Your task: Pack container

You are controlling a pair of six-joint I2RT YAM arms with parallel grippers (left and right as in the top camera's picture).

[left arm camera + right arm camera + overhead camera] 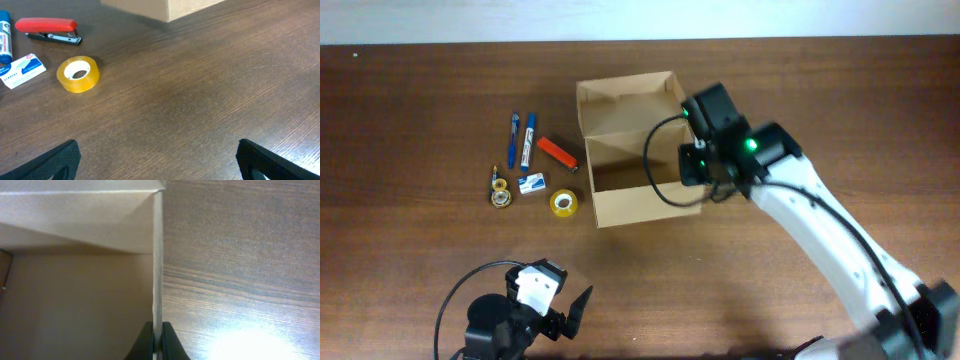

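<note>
The container (pixel 620 205) is an open brown cardboard box at the table's middle, its flap lid (pixel 625 95) standing open at the far side. My right gripper (pixel 703 180) is shut on the box's right wall, seen edge-on between the fingers in the right wrist view (pixel 156 340). The box interior (pixel 75 305) looks empty. My left gripper (pixel 560 318) is open and empty near the front edge, its fingers wide apart over bare wood (pixel 157 160). A corner of the box (pixel 167 9) shows at the top of the left wrist view.
Left of the box lie a yellow tape roll (pixel 563 204) (pixel 78 74), a red stapler (pixel 558 152) (pixel 47 29), a white-blue staple packet (pixel 531 183) (pixel 22 70), two blue markers (pixel 522 138), and a small brass-coloured roll (pixel 500 190).
</note>
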